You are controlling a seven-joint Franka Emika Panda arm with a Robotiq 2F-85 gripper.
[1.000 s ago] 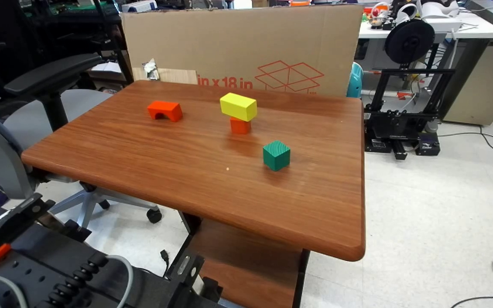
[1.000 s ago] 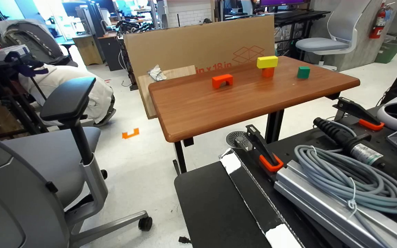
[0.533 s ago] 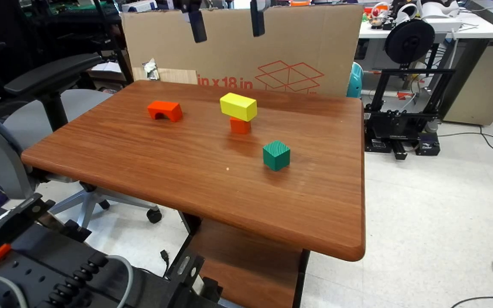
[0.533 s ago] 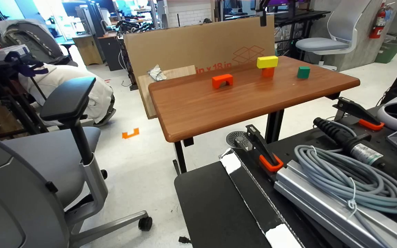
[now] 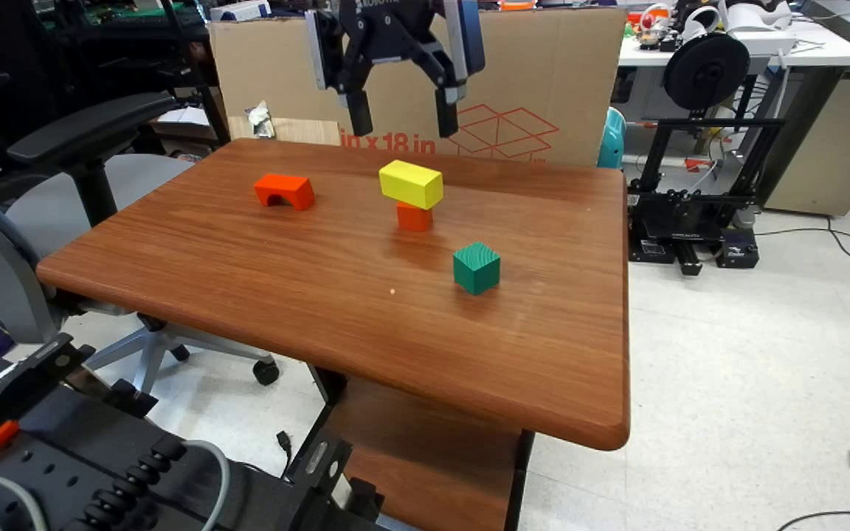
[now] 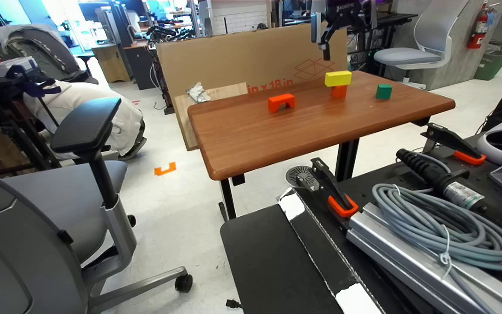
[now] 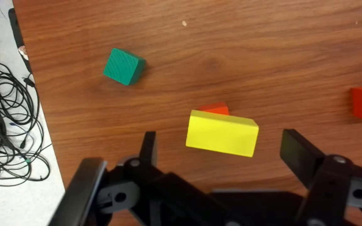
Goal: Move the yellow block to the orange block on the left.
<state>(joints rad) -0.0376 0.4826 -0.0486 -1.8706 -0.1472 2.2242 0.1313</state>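
The yellow block (image 5: 410,184) lies across the top of a small orange-red cube (image 5: 415,217); it shows in both exterior views (image 6: 338,78). The orange block (image 5: 288,188), low, wide and arched underneath, stands apart on the table, to the left in both exterior views (image 6: 279,99). In the wrist view the orange block (image 7: 361,103) is cut off at the right edge. My gripper (image 5: 404,122) is open and empty, pointing down above the yellow block. In the wrist view the yellow block (image 7: 222,133) appears between the spread fingers (image 7: 300,153), touching neither.
A green cube (image 5: 477,269) stands on the wooden table (image 5: 285,273), nearer the front than the stack. A large cardboard sheet (image 5: 395,74) stands along the table's back edge. An office chair (image 6: 89,187) stands beside the table.
My gripper came into view from the top of both exterior views and moved down toward the yellow block, staying open. The blocks have not moved.
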